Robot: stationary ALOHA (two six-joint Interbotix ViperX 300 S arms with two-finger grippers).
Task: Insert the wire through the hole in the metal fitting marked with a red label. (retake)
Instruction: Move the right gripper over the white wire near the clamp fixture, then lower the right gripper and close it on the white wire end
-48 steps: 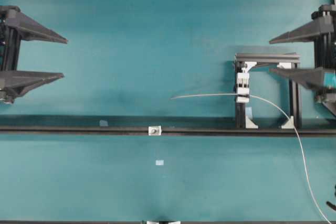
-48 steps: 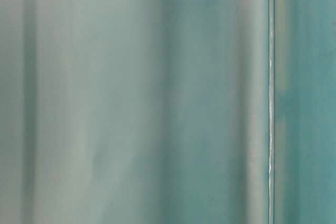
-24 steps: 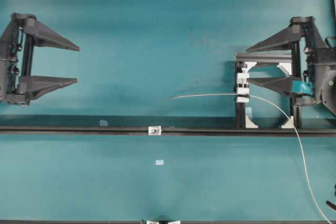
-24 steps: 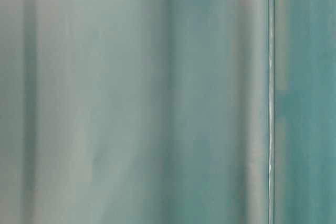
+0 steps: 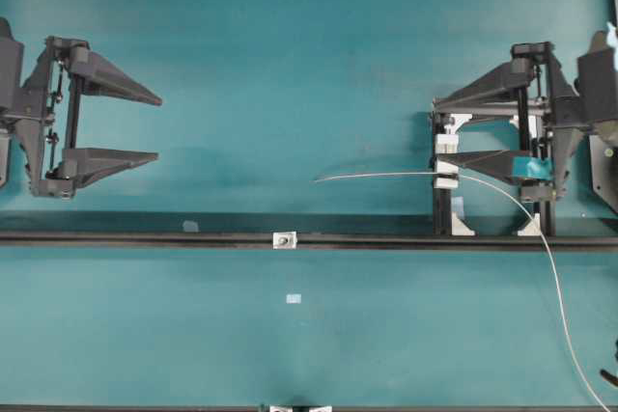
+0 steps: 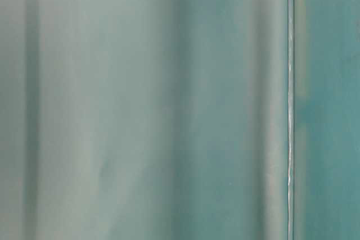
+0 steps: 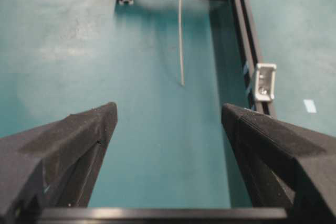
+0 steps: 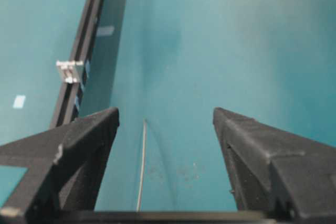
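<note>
Both arms approaching. Right gripper (image 5: pixel 439 134) wide open, empty, hanging over clip block (image 5: pixel 445 162) w/ wire (image 5: pixel 386 177); should grab near free tip. Left gripper (image 5: pixel 154 127) gaping, empty. Metal fitting (image 5: pixel 284 239) sitting on rail (image 5: pixel 145 237); hole prob. facing sideways.

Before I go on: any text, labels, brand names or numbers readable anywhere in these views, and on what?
None can be read.
The pale sticker scrap on the mat is blank at this size.
The metal fitting on the black rail shows no marking; no red label can be made out.
The table-level view is a teal blur.
</note>
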